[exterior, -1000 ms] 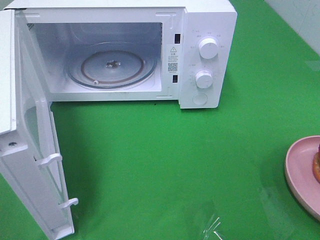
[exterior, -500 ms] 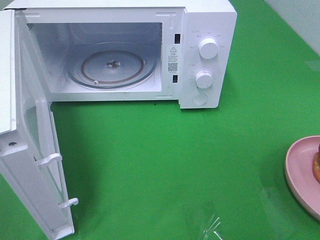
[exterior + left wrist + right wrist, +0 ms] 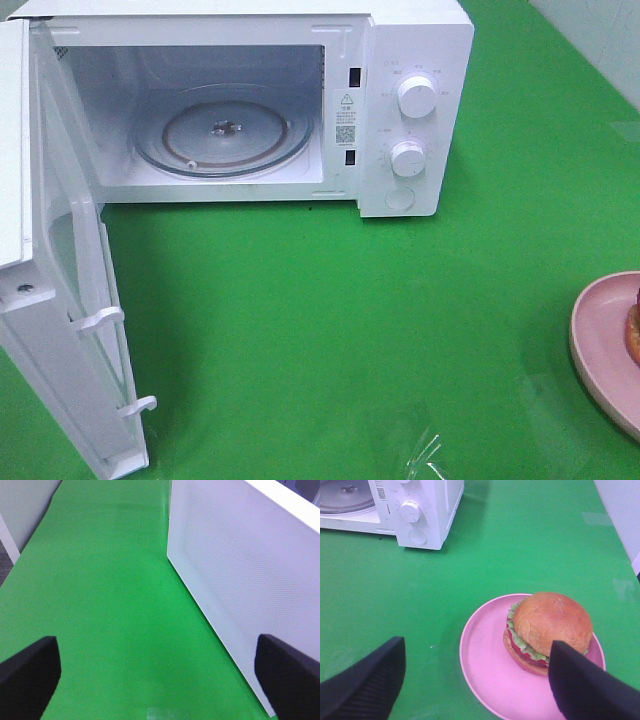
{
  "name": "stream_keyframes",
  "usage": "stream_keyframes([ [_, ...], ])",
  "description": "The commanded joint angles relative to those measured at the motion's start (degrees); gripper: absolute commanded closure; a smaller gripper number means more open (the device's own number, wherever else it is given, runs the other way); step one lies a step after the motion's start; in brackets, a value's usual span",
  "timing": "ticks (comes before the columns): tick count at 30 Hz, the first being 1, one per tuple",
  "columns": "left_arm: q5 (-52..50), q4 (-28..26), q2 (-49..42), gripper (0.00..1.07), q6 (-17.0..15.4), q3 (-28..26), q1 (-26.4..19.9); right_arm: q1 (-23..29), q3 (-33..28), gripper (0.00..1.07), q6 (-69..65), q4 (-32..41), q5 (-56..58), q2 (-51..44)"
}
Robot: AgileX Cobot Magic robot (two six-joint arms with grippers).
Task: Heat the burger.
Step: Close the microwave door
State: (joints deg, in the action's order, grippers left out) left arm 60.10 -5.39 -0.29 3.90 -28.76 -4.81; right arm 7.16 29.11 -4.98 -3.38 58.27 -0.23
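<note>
Nothing has moved: burger (image 3: 549, 631) stays on its plate (image 3: 485, 665).

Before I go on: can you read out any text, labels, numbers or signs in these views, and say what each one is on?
No text here can be read.
Sticker on the microwave's inner frame: a warning triangle over small print and a code square, too small to read.
Marks around the upper knob and lower knob: faint, too blurred to read.
Burger, pink plate, green table: no text.
</note>
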Motion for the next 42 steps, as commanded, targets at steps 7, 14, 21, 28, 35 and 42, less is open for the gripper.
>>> stream_keyframes([
  [7,-0.4,-0.1,-1.1,0.09,-0.1,0.2,-0.1,-0.4,-0.1,0.32,0.7,0.3,-0.6,-1.5],
  [14,-0.4,-0.1,-1.1,0.09,-0.1,0.2,-0.1,-0.4,-0.1,0.32,0.7,0.3,-0.6,-1.5],
  [21,-0.4,-0.1,-1.1,0.09,-0.1,0.2,-0.1,-0.4,-0.1,0.32,0.7,0.3,-0.6,-1.5],
  [28,-0.4,-0.1,-1.1,0.09,-0.1,0.2,-0.1,-0.4,-0.1,0.32,0.7,0.3,-0.6,-1.5],
  [35,-0.4,-0.1,-1.1,0.09,-0.1,0.2,-0.1,-0.4,-0.1,0.32,0.7,0.3,-0.6,-1.5],
  [42,-0.4,-0.1,-1.1,0.09,-0.1,0.2,-0.1,-0.4,-0.1,0.32,0.7,0.3,-0.6,-1.5],
])
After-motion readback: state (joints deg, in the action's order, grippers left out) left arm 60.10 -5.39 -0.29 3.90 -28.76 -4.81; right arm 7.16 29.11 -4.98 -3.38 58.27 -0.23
